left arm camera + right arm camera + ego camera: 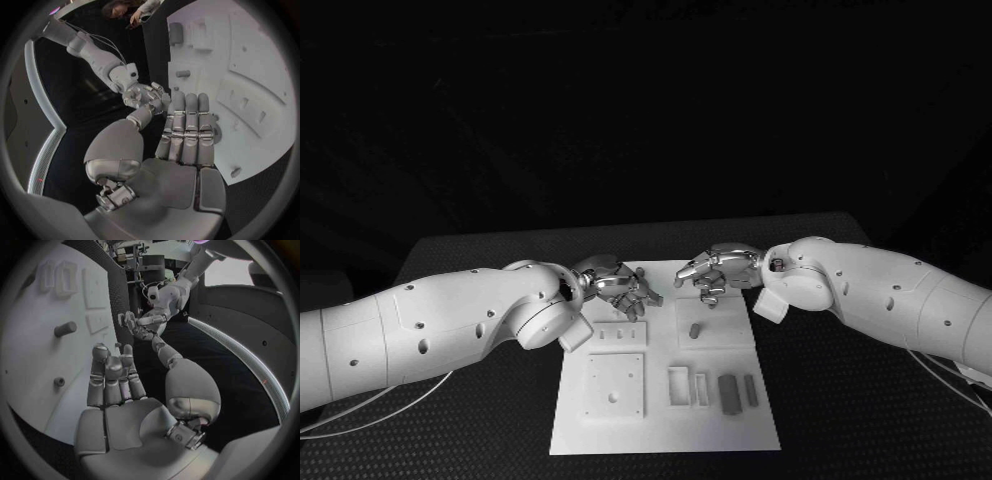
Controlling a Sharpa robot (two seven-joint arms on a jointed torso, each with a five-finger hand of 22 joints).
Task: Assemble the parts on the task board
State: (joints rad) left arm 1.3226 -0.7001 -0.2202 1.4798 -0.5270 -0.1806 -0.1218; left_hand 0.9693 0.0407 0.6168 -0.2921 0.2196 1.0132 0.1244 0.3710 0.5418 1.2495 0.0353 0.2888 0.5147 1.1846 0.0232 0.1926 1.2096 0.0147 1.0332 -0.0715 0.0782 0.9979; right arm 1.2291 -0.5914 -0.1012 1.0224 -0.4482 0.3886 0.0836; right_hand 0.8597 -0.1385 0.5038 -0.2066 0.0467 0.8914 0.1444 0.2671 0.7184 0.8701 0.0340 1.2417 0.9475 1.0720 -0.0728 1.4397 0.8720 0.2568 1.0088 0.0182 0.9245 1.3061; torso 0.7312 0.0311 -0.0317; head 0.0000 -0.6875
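Note:
The white task board (661, 420) lies in the middle of the table. A grey peg (694, 329) stands upright in its far half; the right wrist view shows this peg (64, 329) and a smaller stud (59, 382). Several grey bars (728, 390) lie in slots on the near right, beside a raised white frame (678, 385). My left hand (620, 285) hovers over the board's far left corner, fingers bent, holding nothing. My right hand (715, 272) hangs over the far right edge, fingers (115, 377) loosely bent, empty.
A square white block (616, 385) with a hole sits on the board's near left, and a small plate with three short slots (609, 322) lies beyond it. Black table (848, 400) surrounds the board. Both forearms flank the board's far end.

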